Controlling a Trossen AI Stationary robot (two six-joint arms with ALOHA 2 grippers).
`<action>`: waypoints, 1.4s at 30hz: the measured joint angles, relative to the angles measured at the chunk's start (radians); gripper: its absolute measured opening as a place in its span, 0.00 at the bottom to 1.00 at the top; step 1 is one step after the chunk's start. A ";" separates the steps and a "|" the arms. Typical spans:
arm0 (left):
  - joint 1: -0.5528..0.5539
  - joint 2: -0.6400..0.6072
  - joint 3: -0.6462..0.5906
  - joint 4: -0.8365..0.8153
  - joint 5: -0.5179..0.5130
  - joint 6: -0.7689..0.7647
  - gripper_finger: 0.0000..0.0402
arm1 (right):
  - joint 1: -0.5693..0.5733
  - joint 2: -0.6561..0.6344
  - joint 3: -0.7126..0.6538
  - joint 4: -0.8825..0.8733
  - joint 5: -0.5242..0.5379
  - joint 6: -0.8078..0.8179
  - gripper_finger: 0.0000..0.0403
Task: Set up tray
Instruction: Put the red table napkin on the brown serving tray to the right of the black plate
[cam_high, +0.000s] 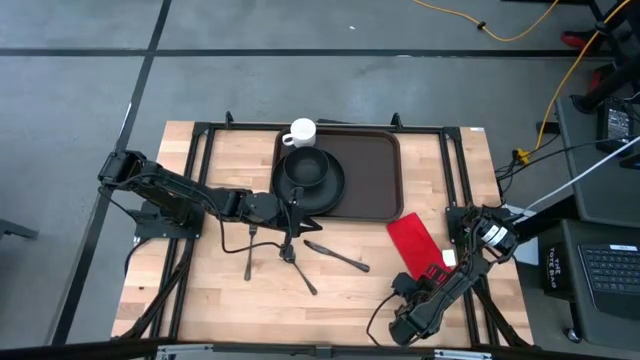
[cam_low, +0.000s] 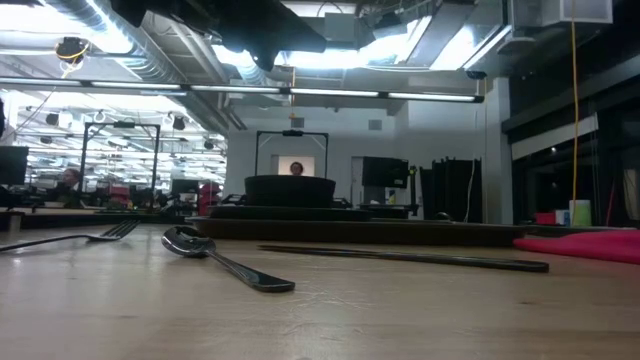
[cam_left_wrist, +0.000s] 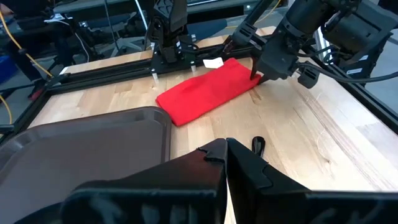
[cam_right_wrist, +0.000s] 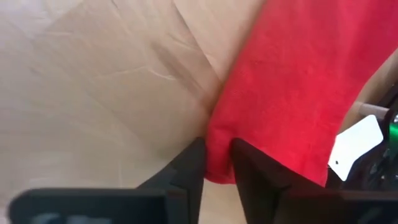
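While right fingers (cam_right_wrist: 217, 158) pinch napkin (cam_high: 415, 243), left closed; tray (cam_high: 370, 180) long axis left-right.

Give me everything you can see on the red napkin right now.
The red napkin is a soft, folded cloth rectangle lying flat and slanted on the wooden table, just off the brown tray, apart from it. The right gripper pinches its near corner between both fingers. A white tag lies beside it.

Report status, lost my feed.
Left gripper shut, high over black plate rim. Right gripper pinching red napkin corner. Tray holds plate, bowl. Cutlery outside.
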 joint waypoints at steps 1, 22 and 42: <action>0.000 0.000 0.000 0.000 0.000 0.000 0.01 | 0.000 0.000 0.000 0.002 0.000 0.003 0.21; 0.000 0.000 0.000 0.000 0.002 0.000 0.01 | 0.000 0.014 0.148 -0.146 -0.022 0.065 0.02; 0.000 0.000 0.000 -0.001 0.002 0.000 0.01 | 0.000 -0.070 0.277 -0.308 0.079 0.156 0.02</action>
